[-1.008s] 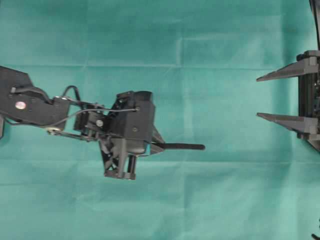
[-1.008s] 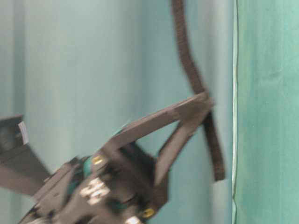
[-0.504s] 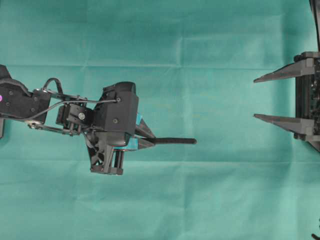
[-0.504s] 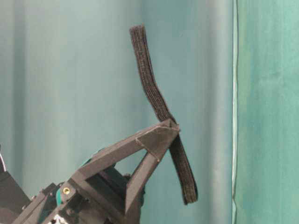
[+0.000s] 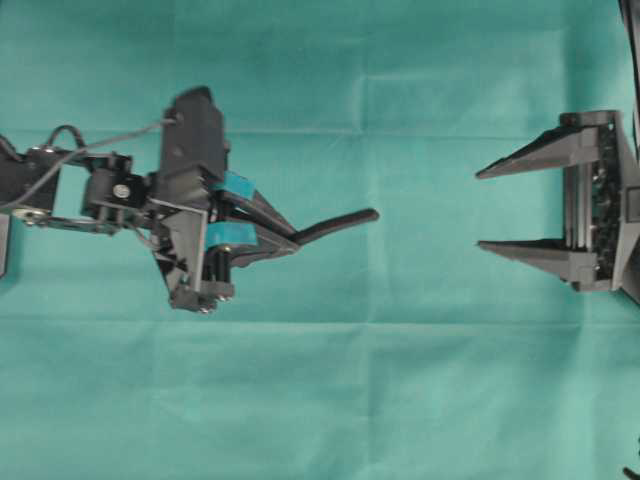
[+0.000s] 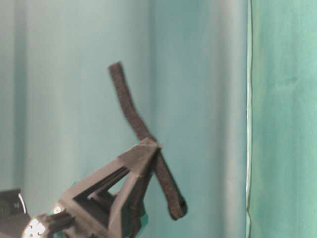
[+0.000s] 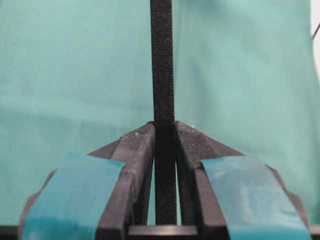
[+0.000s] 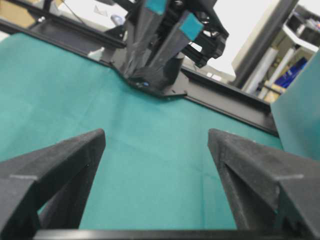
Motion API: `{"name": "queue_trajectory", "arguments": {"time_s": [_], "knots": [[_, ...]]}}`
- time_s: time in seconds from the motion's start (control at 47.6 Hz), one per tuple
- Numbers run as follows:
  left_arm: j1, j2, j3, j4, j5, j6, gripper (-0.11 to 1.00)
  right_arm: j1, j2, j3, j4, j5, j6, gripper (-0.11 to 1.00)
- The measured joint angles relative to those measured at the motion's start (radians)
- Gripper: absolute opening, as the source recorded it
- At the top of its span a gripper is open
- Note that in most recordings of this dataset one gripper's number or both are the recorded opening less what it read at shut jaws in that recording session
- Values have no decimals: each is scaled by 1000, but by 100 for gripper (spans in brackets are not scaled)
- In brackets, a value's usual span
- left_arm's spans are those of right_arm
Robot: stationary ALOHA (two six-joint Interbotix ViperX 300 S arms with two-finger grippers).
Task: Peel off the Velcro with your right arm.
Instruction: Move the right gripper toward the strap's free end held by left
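The Velcro (image 5: 340, 222) is a thin black strip held in the air above the green cloth. My left gripper (image 5: 296, 238), with teal-taped fingers, is shut on it near its middle. In the left wrist view the Velcro (image 7: 161, 60) stands straight up between the left gripper (image 7: 164, 125) tips. The table-level view shows the Velcro (image 6: 126, 101) sticking out both above and below the left gripper (image 6: 148, 148). My right gripper (image 5: 479, 210) hangs open at the right, apart from the strip's free end. Nothing lies between the right gripper (image 8: 156, 134) fingers.
Green cloth (image 5: 330, 400) covers the whole table. A black frame rail (image 8: 225, 102) runs along the far edge in the right wrist view, with the left arm (image 8: 160, 55) in front of it and room clutter behind.
The left gripper has moved left and farther up the overhead view, turning so the strip now slants. The right gripper has come a little leftward, toward the strip. Both grips are unchanged.
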Motion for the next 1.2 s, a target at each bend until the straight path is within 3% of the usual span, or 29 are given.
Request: {"name": "queue_trajectory", "arguments": {"time_s": [0.273, 0.672, 1.197], "knots": [[2, -48, 78, 0, -147, -77, 10, 0, 109, -67, -5, -25, -175, 63], [2, -49, 101, -2, -199, -130, 10, 0, 275, -167, -5, -91, -407, 63], [3, -49, 110, -3, -213, -138, 10, -12, 360, -213, -3, -138, -456, 63]]}}
